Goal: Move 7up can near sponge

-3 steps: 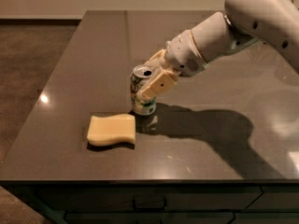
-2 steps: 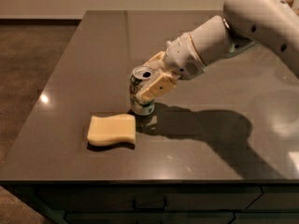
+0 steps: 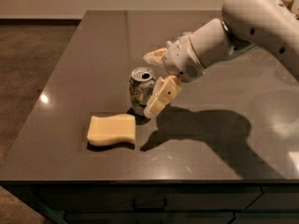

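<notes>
The 7up can (image 3: 141, 90) stands upright on the dark table (image 3: 93, 55), silver top with green and white sides. The pale yellow sponge (image 3: 111, 129) lies flat just in front and to the left of it, a small gap between them. My gripper (image 3: 157, 76) is at the can's right side, reaching in from the right. Its fingers straddle the can: the near finger (image 3: 161, 95) is by the can's lower right side and the far finger (image 3: 154, 56) is behind its top. The jaws stand apart, wider than the can.
The white arm (image 3: 243, 27) crosses the table's right half and casts a dark shadow (image 3: 205, 129) to the right of the can. The table's front edge (image 3: 140, 177) runs just below the sponge, with drawers under it.
The can has stayed where it was beside the sponge. The near finger has moved off the can, down and toward the camera, so the jaws have spread.
</notes>
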### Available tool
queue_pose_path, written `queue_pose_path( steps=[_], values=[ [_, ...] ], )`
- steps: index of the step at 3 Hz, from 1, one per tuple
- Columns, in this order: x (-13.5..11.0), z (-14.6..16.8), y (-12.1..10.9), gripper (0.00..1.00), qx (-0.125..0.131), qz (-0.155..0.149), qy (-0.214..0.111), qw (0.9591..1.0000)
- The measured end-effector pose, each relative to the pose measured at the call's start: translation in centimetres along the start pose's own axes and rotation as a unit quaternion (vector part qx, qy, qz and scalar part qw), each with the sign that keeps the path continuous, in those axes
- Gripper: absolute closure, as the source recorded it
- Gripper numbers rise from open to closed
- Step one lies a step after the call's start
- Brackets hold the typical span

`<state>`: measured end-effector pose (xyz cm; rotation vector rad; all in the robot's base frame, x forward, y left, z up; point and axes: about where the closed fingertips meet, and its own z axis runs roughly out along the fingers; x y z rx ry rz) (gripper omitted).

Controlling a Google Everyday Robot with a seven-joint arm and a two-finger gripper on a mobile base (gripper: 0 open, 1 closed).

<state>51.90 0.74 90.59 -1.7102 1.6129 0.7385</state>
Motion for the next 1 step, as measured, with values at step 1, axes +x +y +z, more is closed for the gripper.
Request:
queue_pose_path(
  steps=[1],
  values=[
    [0.00,0.01,0.00,0.00,0.000,0.000,0.000,1.0000]
  ],
)
